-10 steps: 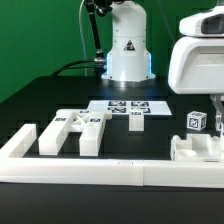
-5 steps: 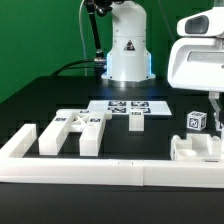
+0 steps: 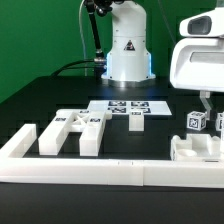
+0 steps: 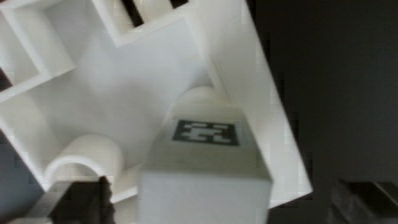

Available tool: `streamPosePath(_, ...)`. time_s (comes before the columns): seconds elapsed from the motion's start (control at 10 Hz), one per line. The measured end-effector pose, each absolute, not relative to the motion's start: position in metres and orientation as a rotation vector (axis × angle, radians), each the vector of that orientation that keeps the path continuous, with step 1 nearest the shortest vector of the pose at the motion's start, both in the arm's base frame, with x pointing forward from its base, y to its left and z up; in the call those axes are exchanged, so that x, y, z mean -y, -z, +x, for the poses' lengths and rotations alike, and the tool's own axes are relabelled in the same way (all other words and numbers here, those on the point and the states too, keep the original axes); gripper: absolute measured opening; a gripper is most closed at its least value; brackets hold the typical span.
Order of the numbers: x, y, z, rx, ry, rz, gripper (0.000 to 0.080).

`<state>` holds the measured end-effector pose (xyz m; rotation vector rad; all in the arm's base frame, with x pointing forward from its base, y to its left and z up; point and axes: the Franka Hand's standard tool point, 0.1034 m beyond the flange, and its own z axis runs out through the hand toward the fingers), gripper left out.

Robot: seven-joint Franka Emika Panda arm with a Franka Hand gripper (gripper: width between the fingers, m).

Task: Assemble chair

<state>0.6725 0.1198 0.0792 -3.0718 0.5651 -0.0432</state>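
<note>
**Gripper** (image 3: 210, 112): at the exterior view's right, fingers pointing down, just above a low white chair part (image 3: 195, 148). The jaws are open, so it is released. Nothing appears lifted.

**Tagged cube** (image 3: 195, 121): just beside the fingers, behind the low part.

**Wrist view**: a white square leg with a tag (image 4: 208, 131), upright between the open fingers; probably set in that same low part.

**Loose parts, exterior view's left**: short bar (image 3: 22, 140), second bar (image 3: 50, 138) and cut-out panel (image 3: 85, 125), near one another behind the border rail (image 3: 110, 172).

**Marker board** (image 3: 128, 108): mid-table.

**Progress**: judged early. One leg already stands in the low white part and is being screwed in; the other parts appear left to join.
</note>
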Motion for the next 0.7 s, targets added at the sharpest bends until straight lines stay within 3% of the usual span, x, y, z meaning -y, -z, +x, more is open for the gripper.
streamPosePath(0.1, -0.121, -0.0789, 0.6723, -0.322, 0.054, -3.119, 0.0643)
streamPosePath(0.7, -0.1264, -0.0738, 0.6705, 0.72, 0.09, -3.062, 0.0649)
